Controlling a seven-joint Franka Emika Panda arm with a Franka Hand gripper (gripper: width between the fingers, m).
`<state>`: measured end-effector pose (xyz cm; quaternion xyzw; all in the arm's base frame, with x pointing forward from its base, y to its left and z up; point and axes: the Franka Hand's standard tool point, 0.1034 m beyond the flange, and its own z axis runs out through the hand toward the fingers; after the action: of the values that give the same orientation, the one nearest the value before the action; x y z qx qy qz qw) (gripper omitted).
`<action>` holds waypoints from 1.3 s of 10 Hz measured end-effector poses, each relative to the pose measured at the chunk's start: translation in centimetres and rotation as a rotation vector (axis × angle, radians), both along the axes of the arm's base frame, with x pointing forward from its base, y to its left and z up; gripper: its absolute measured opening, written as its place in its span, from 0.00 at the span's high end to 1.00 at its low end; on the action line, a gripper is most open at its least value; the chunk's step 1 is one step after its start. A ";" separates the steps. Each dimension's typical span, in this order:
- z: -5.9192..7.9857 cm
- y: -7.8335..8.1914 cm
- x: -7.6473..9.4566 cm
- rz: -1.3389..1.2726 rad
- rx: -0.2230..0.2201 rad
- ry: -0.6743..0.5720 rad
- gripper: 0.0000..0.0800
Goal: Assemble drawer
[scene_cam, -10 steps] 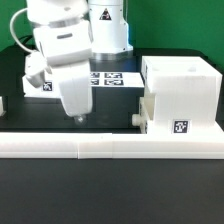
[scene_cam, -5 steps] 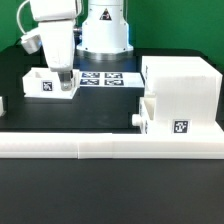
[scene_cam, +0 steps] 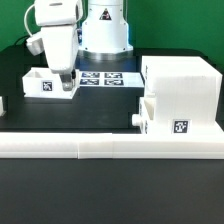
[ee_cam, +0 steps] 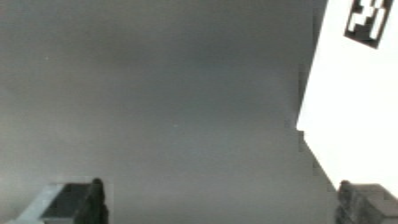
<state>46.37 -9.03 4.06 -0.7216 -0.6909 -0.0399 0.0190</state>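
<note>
A small open-topped white drawer box (scene_cam: 42, 83) with a marker tag lies at the back on the exterior view's left. My gripper (scene_cam: 66, 86) hangs in front of its right end, fingers pointing down and spread. In the wrist view the fingertips (ee_cam: 79, 202) stand wide apart with only grey floor between them, and my gripper (ee_cam: 222, 205) holds nothing. A white part with a tag (ee_cam: 356, 80) shows at that view's edge. The large white drawer case (scene_cam: 182, 84) stands on the exterior view's right, with a second drawer box (scene_cam: 168, 118) and its knob (scene_cam: 136, 117) sticking out at its left side.
The marker board (scene_cam: 105, 78) lies at the back centre between the small box and the case. A long white rail (scene_cam: 110, 147) runs along the table's front. A small white piece (scene_cam: 2, 103) shows at the exterior view's left edge.
My gripper has moved back and slightly to the exterior view's left, in front of the small drawer box. In the last half second it barely shifted.
</note>
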 end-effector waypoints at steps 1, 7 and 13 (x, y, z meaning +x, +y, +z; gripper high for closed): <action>0.0 0.0 0.0 -0.098 0.003 0.008 0.19; 1.3 -2.7 -3.3 -0.625 0.002 -0.063 0.19; 1.1 -2.1 -3.8 -1.124 0.046 -0.014 0.19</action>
<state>42.56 -11.14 5.13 -0.9779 -0.1992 -0.0637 0.0059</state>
